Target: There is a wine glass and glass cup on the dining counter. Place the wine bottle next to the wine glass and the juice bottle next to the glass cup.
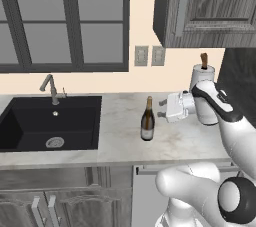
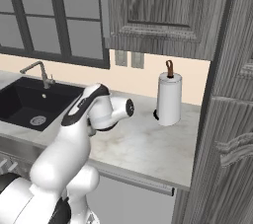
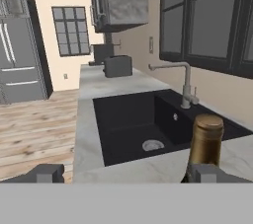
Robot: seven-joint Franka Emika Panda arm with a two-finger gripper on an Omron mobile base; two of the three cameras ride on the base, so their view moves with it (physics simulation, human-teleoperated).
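Observation:
The wine bottle (image 1: 147, 120), slim and dark with a gold foil top and a pale label, stands upright on the marble counter (image 1: 185, 143) just right of the sink. My gripper (image 1: 161, 109) is level with the bottle's neck and a short way to its right, pointing at it, open with nothing between its fingers. In the hand view the bottle's gold top (image 3: 207, 138) rises just behind the right fingertip (image 3: 210, 172), off to the right of the gripper (image 3: 126, 174). The wine glass, glass cup, juice bottle and dining counter are out of view.
A black sink (image 1: 50, 121) with a metal faucet (image 1: 50, 89) lies left of the bottle. A paper towel roll (image 2: 169, 98) stands at the back right, under the grey wall cabinets (image 1: 205, 6). A toaster (image 3: 117, 66) sits far along the counter.

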